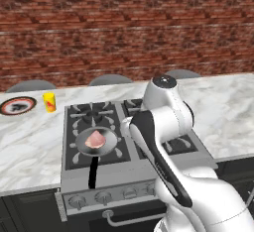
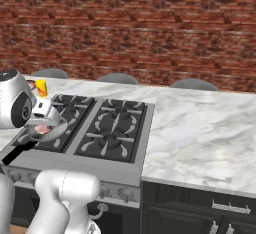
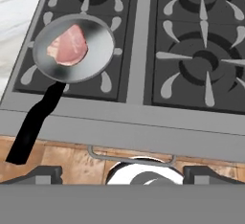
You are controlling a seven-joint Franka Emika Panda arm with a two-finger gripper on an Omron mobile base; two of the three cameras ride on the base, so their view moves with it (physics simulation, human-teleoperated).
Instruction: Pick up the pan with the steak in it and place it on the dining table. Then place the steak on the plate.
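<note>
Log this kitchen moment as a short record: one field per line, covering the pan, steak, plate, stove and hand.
pan: on the front left burner of the stove, black handle sticking out past the stove's front edge
steak: pink, lying inside the pan
plate: red-rimmed, on the marble table left of the stove, nothing on it
yellow cup: beside the plate, between it and the stove
hand: open, holding nothing, over the stove's front edge, apart from the pan
task status: pan not yet picked up
</note>
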